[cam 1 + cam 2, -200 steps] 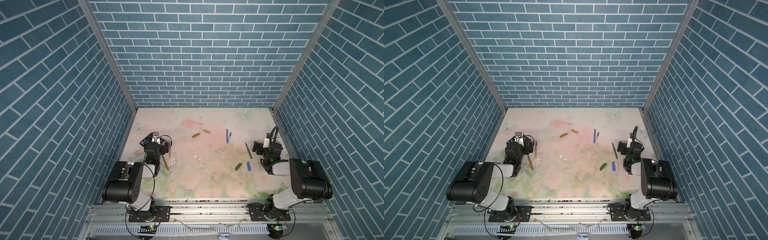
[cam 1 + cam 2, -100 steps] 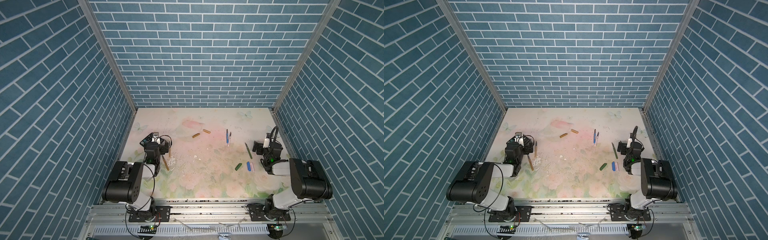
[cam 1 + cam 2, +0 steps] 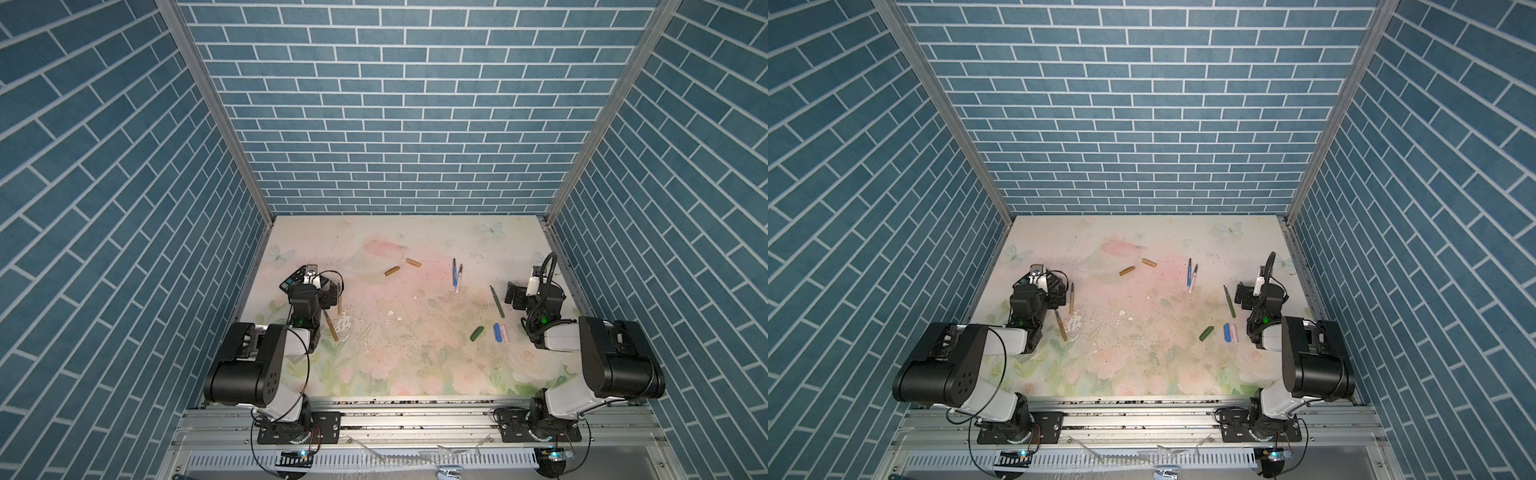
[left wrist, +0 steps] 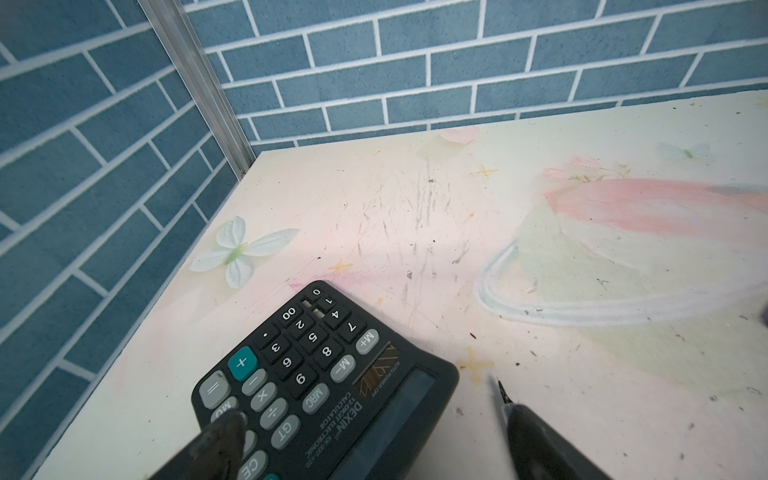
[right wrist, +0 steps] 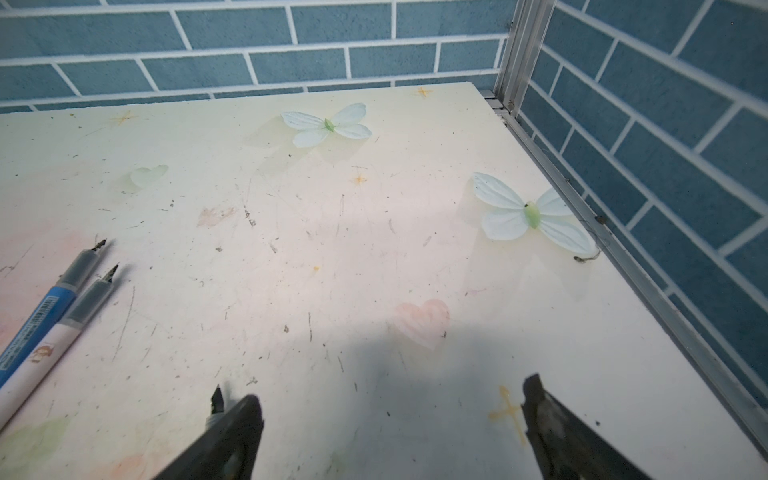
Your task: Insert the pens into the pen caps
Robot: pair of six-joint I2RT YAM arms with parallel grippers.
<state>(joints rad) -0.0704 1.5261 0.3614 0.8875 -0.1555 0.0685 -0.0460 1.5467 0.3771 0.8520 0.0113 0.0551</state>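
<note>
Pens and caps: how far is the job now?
Done: nothing. The five thin pens, such as the blue pen, lie bare; the five stubby caps, such as the dark green cap, lie apart. In hand: nothing; left end effector and right end effector stand open, empty. Left: all five pairs.

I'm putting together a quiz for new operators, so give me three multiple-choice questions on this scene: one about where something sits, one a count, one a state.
1. Where is the calculator? A near the table's left edge; B at its middle; C beside the right arm.
2. How many gold-brown pen caps lie loose? A one; B two; C four.
3. The right gripper is: A open and empty; B shut on a pen; C shut on a cap.
Answers: 1 A, it sits at the left edge; 2 B, both lie toward the back; 3 A, its jaws stand apart, nothing between.
</note>
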